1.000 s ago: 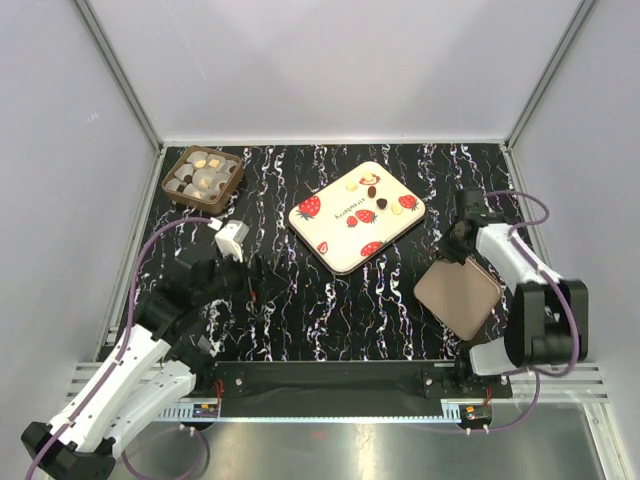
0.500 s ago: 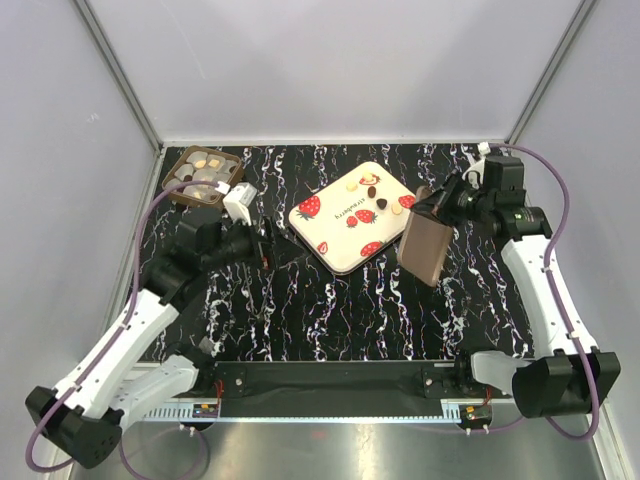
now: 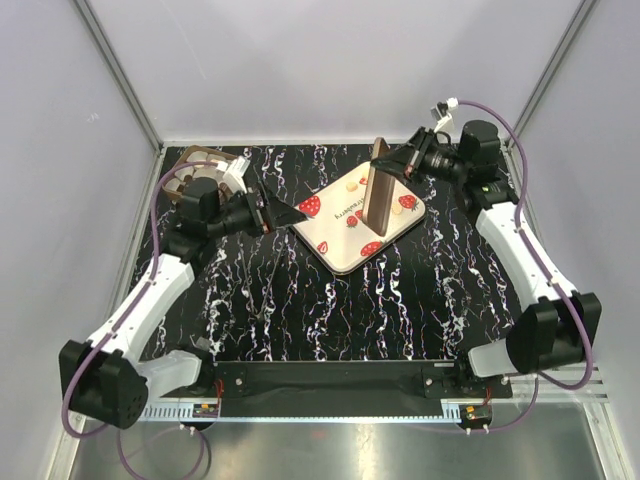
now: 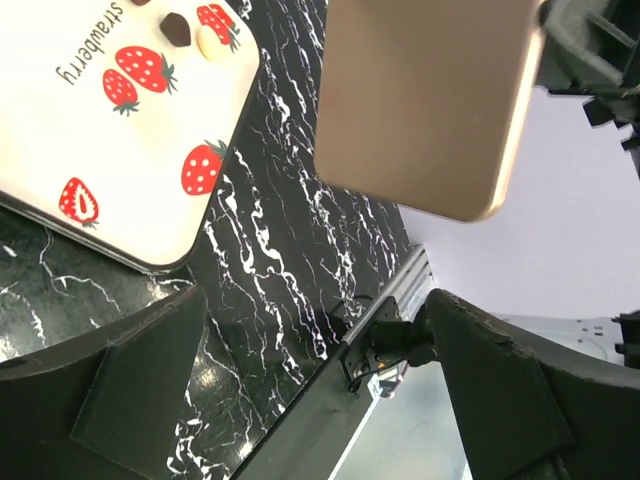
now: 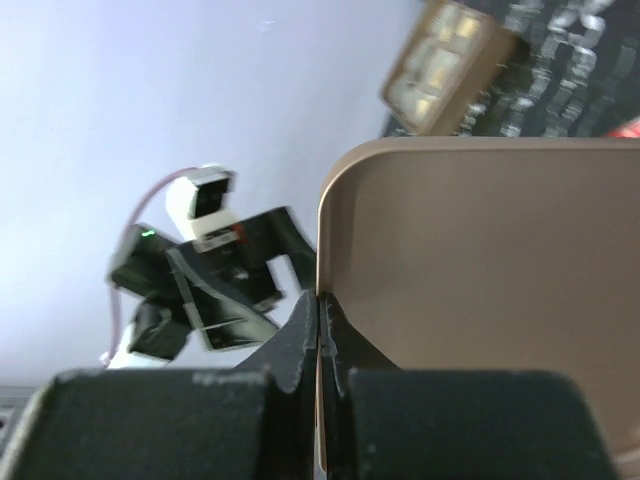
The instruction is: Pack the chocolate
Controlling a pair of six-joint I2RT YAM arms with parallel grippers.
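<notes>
The chocolate lies as a few small dark and cream pieces at the far end of the white strawberry tray. In the left wrist view two pieces of chocolate show on the tray. My right gripper is shut on the edge of a flat tan lid, which hangs on edge above the tray and hides some pieces. The right wrist view shows the jaws of that gripper pinching the lid. My left gripper is open and empty, just left of the tray; the left wrist view shows it wide apart.
A brown box with white paper cups sits at the far left corner, partly behind my left arm; it also shows blurred in the right wrist view. Metal frame rails run along the near table edge. Grey walls enclose the table.
My right arm lifted the tan lid off the table at the right and carried it left, over the tray. My left arm reached forward toward the tray's left corner, staying open.
</notes>
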